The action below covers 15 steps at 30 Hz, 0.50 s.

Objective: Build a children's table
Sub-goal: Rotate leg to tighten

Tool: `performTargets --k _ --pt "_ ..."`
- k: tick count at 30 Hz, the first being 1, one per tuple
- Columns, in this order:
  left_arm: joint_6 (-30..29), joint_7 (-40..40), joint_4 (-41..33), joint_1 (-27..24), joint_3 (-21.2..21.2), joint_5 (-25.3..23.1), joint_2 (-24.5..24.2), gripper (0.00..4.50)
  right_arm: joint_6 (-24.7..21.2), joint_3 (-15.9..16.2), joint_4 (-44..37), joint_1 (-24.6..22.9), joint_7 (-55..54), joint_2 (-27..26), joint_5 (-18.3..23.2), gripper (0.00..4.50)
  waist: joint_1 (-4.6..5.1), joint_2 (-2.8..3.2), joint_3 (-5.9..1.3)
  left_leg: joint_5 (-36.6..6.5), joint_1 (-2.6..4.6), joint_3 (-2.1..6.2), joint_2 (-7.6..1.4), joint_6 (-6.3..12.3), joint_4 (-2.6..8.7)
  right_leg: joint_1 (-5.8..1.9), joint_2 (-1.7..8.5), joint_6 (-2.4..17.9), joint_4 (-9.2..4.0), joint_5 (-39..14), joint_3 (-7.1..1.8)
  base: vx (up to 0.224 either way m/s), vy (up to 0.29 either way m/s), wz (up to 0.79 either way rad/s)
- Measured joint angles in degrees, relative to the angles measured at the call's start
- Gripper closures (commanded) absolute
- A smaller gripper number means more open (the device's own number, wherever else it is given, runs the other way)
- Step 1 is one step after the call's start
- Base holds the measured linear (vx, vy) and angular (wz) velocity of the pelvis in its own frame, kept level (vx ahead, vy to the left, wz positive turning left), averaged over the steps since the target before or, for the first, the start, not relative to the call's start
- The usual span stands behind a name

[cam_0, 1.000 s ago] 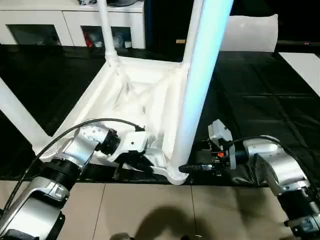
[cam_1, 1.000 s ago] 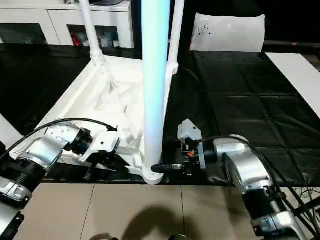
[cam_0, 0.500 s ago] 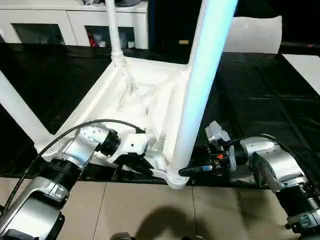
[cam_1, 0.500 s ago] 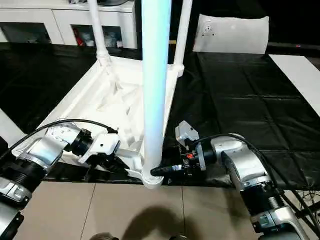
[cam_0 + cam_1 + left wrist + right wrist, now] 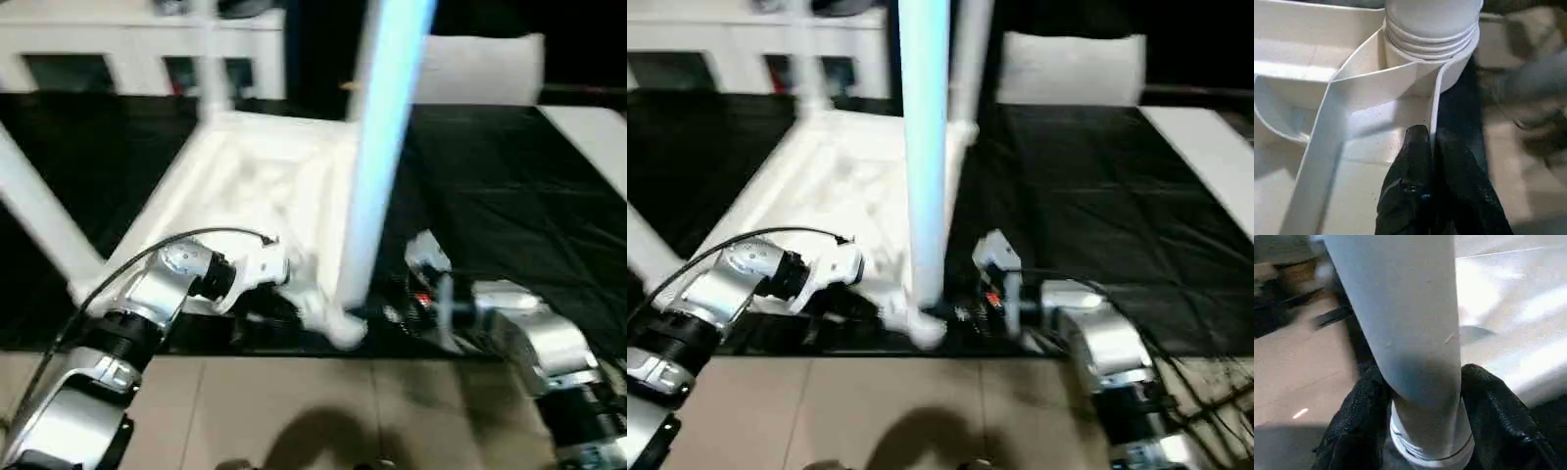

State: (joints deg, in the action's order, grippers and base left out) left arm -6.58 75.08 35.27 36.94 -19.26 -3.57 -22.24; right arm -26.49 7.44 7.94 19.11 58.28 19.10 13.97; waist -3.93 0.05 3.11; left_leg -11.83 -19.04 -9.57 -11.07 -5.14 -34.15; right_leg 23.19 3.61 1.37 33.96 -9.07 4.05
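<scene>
1. The left claw (image 5: 1431,161) was closed on the thin rim of the tabletop (image 5: 265,176), one black finger on each side of the wall, just beside the near corner socket (image 5: 1430,46).
2. The right claw (image 5: 1422,431) gripped the near leg (image 5: 377,157) low down, its two fingers (image 5: 1359,426) pressed to either side of the tube just above the ribbed end.
3. That leg stood upright in the near corner socket, at the near edge of the black surface (image 5: 509,196).
4. The tabletop lay upside down on the surface, ribbed underside up.
5. Another leg (image 5: 39,230) rose from its left corner; further legs stood at the far corners.
</scene>
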Motion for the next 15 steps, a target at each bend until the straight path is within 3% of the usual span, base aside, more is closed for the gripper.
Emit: performTargets --k 4,8,10,14,15 --pt "-5.2 -9.2 2.4 1.1 2.7 -0.2 4.1 4.50 -4.3 -3.6 0.0 1.3 -15.3 -7.4 -3.3 2.57 2.35 0.01 -0.04 0.0 -0.05 0.32 0.04 0.00 0.00 -0.06 -0.08 0.0 -0.82 0.0 0.39 0.000 0.000 0.00" --pt "-7.9 -16.5 4.1 2.1 4.3 -0.3 7.6 4.50 -7.0 -5.4 1.0 3.5 -26.7 -12.6 -5.6 2.57 3.28 0.03 -0.04 0.0 -0.12 0.96 0.02 0.02 -0.03 -0.34 0.16 0.0 -1.66 0.0 1.51 0.000 0.000 0.00" --pt "-9.7 -21.1 5.3 3.2 5.5 -0.7 9.5 4.50 -7.0 -6.6 3.3 5.8 -34.2 -16.7 -7.7 2.57 4.01 0.05 -0.03 0.0 -0.08 1.03 0.04 0.02 -0.05 -0.31 0.21 0.0 -1.84 0.0 1.61 0.000 0.000 0.00" --pt "-11.0 -24.8 6.0 4.0 6.2 -0.7 11.1 4.50 -5.8 -7.8 5.6 7.5 -40.0 -19.8 -9.0 2.57 4.65 0.06 -0.02 -0.1 -0.12 0.99 0.16 0.12 -0.03 -0.31 0.49 0.1 -1.90 0.1 1.73 0.000 0.000 0.00" --pt "-11.2 -25.2 6.1 4.1 6.4 -0.7 11.4 4.50 -5.0 -7.9 6.0 7.6 -40.5 -20.0 -9.2 2.02 4.68 0.06 -0.02 -0.1 -0.17 0.98 0.19 0.14 -0.02 -0.31 0.54 0.2 -1.90 0.3 1.73 0.000 0.000 0.00"
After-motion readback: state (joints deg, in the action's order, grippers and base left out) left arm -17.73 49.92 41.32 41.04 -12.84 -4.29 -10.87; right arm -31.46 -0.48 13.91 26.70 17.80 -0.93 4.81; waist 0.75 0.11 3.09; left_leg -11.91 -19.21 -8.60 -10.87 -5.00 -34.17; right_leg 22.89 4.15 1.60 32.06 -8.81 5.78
